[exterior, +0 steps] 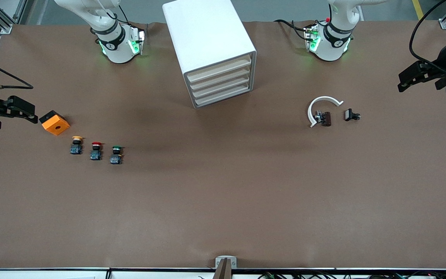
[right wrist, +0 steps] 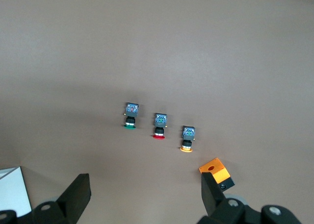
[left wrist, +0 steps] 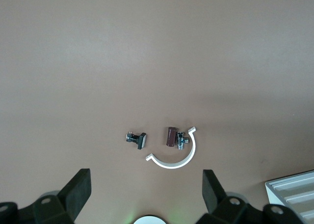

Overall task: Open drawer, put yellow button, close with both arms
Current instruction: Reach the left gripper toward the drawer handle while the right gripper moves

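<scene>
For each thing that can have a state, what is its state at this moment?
drawer: shut, like the three lower drawers.
yellow button: on the table, untouched, beside the red button.
green button: on the table, free.
orange box: on the table, free.
left gripper: fingers open, holding nothing, over the white clip.
right gripper: fingers open, holding nothing.

I see a white cabinet (exterior: 211, 46) with cream drawers, a yellow button (exterior: 76, 144), and an orange box (exterior: 54, 123) on brown table (exterior: 223, 193).
</scene>
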Motion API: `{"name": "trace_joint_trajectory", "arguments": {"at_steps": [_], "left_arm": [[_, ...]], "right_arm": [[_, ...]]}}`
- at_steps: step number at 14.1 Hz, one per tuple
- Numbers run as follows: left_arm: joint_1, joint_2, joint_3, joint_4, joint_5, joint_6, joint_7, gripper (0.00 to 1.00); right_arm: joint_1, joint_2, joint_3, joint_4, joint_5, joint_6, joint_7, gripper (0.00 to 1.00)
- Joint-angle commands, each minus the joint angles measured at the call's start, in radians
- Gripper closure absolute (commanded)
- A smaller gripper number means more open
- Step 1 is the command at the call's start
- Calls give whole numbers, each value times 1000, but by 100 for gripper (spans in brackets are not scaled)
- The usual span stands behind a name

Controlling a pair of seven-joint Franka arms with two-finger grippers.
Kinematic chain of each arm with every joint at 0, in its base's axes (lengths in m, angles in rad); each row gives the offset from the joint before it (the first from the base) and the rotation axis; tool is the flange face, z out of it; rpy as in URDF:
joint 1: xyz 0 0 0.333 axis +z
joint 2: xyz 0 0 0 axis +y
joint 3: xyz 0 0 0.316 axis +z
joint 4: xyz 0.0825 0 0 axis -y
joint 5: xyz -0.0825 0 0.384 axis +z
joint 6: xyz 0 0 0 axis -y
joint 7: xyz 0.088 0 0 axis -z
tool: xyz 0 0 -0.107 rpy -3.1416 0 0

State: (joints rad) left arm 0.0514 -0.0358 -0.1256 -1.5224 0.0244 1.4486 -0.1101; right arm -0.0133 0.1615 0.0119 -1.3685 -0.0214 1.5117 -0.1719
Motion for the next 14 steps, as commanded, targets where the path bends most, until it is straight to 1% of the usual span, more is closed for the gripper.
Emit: {"name": "trace_joint_trajectory", "arguments": {"at_steps": [1, 4, 7, 9, 11, 14], "left_arm": [[-4, 8, 0, 19, 22, -7, 20, 0], [-5, 13, 0, 24, 22, -7, 18, 0], [-7, 71, 0, 25, 20, -4, 23, 0], [-15, 118, -2, 22, 9, 18, -16, 0], [-16, 175, -20, 22, -3, 58, -93, 0], [-37, 282, -87, 25, -17, 87, -377, 0]], "right_arm": [[7, -2, 2, 13, -6, -12, -9, 0], [9, -2, 2, 13, -6, -12, -9, 0], [9, -2, 2, 13, -6, -12, -9, 0], [9, -2, 2, 13, -6, -12, -9, 0], [9, -2, 2, 13, -6, -8, -9, 0], [7, 6, -1, 11, -8, -7, -12, 0]]}}
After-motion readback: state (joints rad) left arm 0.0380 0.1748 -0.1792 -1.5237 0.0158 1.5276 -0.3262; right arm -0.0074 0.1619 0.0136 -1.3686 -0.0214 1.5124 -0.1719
